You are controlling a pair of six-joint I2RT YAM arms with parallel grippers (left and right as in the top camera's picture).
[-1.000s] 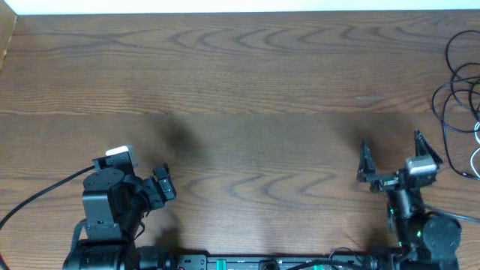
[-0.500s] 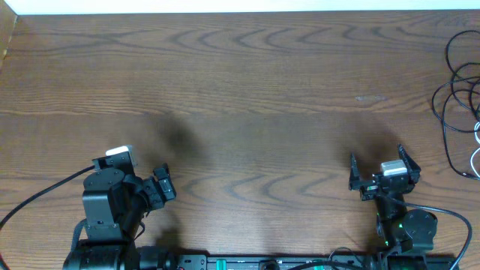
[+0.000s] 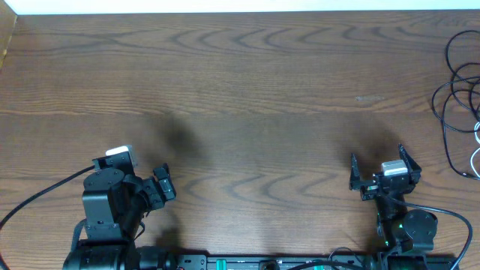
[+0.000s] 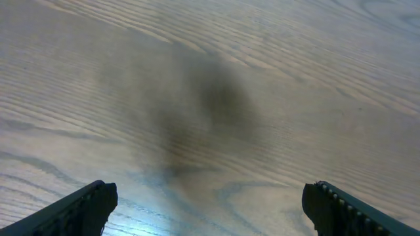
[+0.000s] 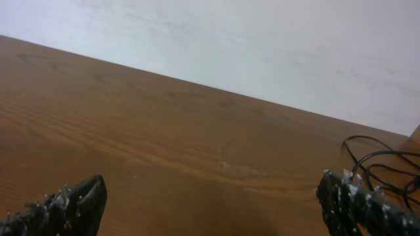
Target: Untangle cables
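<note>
The black cable lies in loose loops at the table's far right edge, partly cut off by the frame. A bit of the white cable shows among the loops at the right border. The black loops also show in the right wrist view. My right gripper is open and empty, near the front edge, well left of and nearer than the cables. My left gripper is open and empty at the front left, far from the cables; its wrist view shows only bare wood.
The wooden table fills the overhead view. A pale wall stands behind the table's far edge. A thick black arm wire runs off at the front left.
My right gripper came down, hardly moving sideways, then stayed still. The left arm has not moved.
</note>
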